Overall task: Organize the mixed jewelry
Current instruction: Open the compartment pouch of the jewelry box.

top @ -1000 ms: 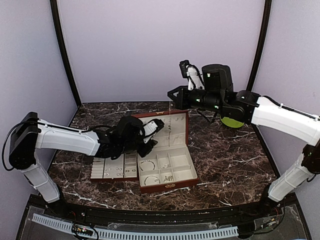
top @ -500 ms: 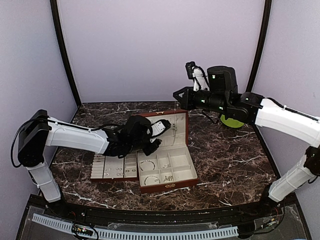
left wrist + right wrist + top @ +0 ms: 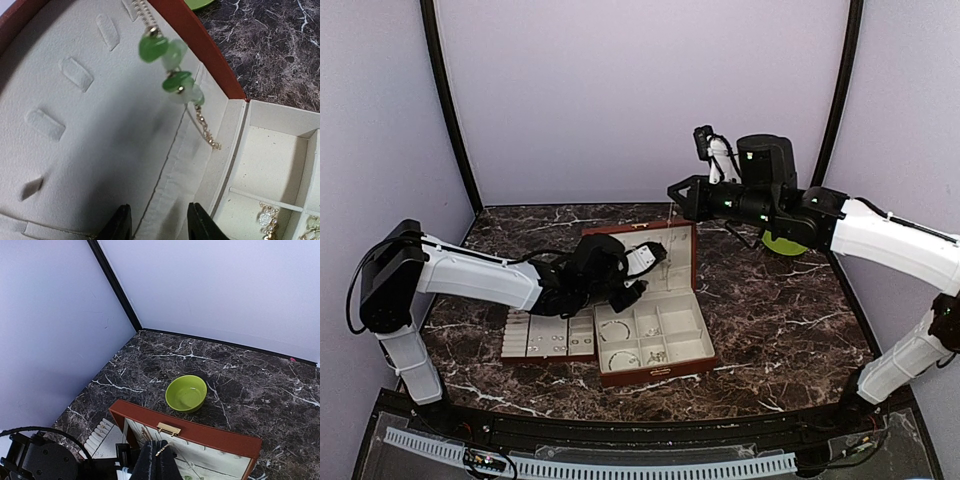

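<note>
Red-brown box [image 3: 660, 371] lined cream, green-beaded chain [image 3: 153, 47], lime bowl [image 3: 186, 392], marbled table [image 3: 790, 310].

silvery pcs [image 3: 655, 355] in box [image 3: 660, 372]; green-bead chain [image 3: 170, 65] hanging

A robot lab's test booth: plain lavender backdrop walls [image 3: 640, 100], black frame posts [image 3: 450, 110] (one at each back corner), marble-patterned tabletop [image 3: 790, 320].
</note>
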Tool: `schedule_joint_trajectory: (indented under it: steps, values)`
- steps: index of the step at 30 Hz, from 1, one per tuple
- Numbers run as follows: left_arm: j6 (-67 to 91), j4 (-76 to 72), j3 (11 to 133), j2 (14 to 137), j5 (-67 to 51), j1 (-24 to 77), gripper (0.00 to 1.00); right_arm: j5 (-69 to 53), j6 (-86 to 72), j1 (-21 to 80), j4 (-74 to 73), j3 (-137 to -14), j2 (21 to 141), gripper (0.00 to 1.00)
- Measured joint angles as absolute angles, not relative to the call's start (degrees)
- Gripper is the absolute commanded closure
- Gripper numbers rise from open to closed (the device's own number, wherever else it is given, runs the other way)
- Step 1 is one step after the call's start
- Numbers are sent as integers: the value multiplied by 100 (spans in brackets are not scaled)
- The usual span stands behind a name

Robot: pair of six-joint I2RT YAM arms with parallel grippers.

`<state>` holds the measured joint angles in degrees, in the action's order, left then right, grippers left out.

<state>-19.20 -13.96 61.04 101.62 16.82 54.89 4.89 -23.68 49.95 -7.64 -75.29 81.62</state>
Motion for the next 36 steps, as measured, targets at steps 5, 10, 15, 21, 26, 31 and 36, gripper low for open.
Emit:
schedule_joint_trajectory:
  steps: [5, 10, 15, 21, 26, 31, 36]
  values:
    - [-1931, -1503, 6104, 10156, 1601, 5492, 58, 447, -2416, 4980, -725, -7505, 8162, 100]
    - [-1975, -1592, 6104, 10156, 1610, 5492, 57, 416, -2434, 4980, -687, -7459, 8162, 100]
    - [-2032, -1649, 6104, 10182, 1721, 5500, 56, 381, -2453, 4974, -663, -7404, 8147, 100]
    - [-2032, -1752, 6104, 10326, 1900, 5505, 56, 336, -2469, 4952, -611, -7360, 8134, 100]
    - [-1949, -1715, 6104, 10425, 1940, 5502, 63, 281, -2486, 4950, -591, -7332, 8130, 100]
    - [-1820, -1704, 6088, 10425, 1922, 5502, 69, 261, -2536, 4950, -572, -7321, 8130, 100]
    - [-1708, -1715, 6014, 10425, 1887, 5505, 69, 255, -2552, 4950, -556, -7321, 8130, 100]
